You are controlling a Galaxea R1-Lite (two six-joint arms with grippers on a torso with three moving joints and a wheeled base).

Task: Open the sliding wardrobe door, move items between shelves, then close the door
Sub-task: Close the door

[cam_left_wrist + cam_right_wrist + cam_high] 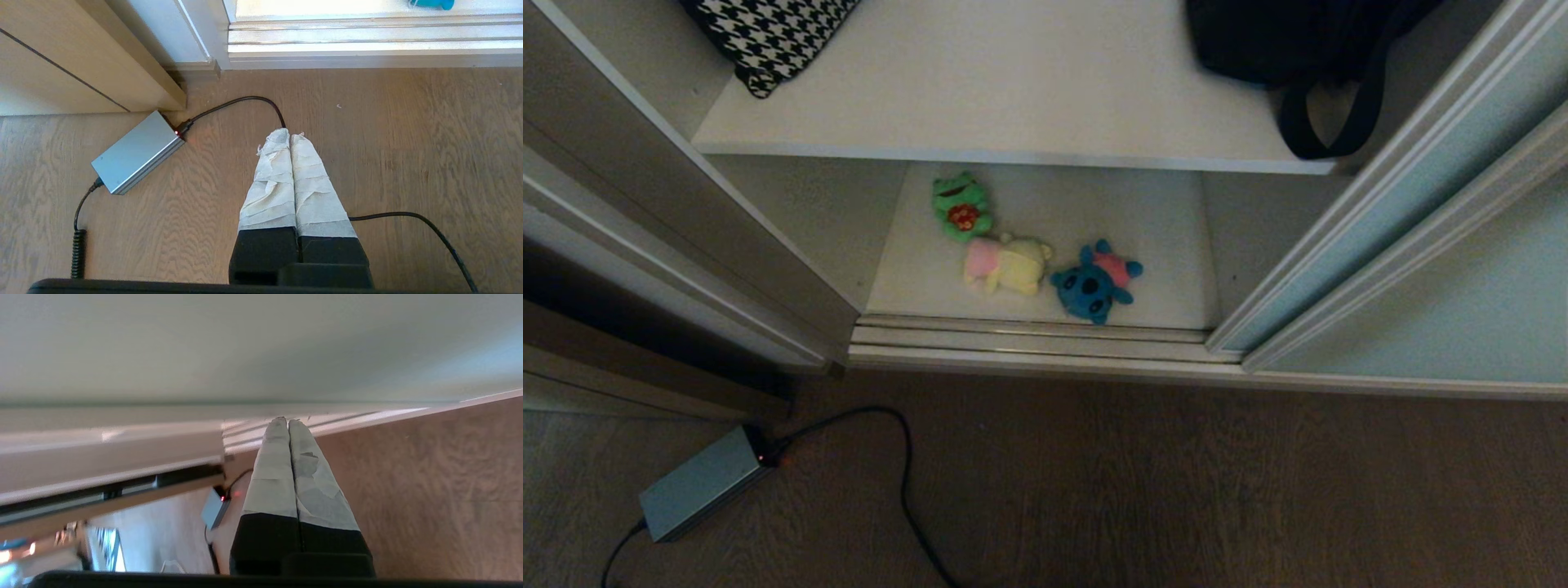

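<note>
Now the right gripper (288, 421) has its taped fingers pressed together, holding nothing, and points at the base of the sliding wardrobe door (261, 343), whose pale frosted panel fills the space beyond its tips; I cannot tell whether the tips touch the frame. The left gripper (289, 132) is likewise pressed together and empty, parked over the wood floor (408, 163), pointing at the wardrobe's bottom track (367, 41) but well apart from it, with a grey power box (137, 152) and its black cable (245, 100) lying on the floor beside it.

Neither gripper shows in the head view. There the door (1413, 237) already stands slid aside, to the right of the lower shelf (1143, 237). On that shelf, just behind the track, lie the toys: a blue plush (1094, 282) nearest the door, a pale yellow plush (1006, 265) beside it and seemingly touching it, and a green plush (961, 206) further back, close against the yellow one. The upper shelf (1013, 106) sits above them, bearing a checked cloth (768, 37) and a dark bag (1290, 41).

The toys look light, soft and squashy, unlikely to break or slip; a pinch across the plump middle of the body should hold better than an ear or limb. The blue one seems the easiest first pick.
</note>
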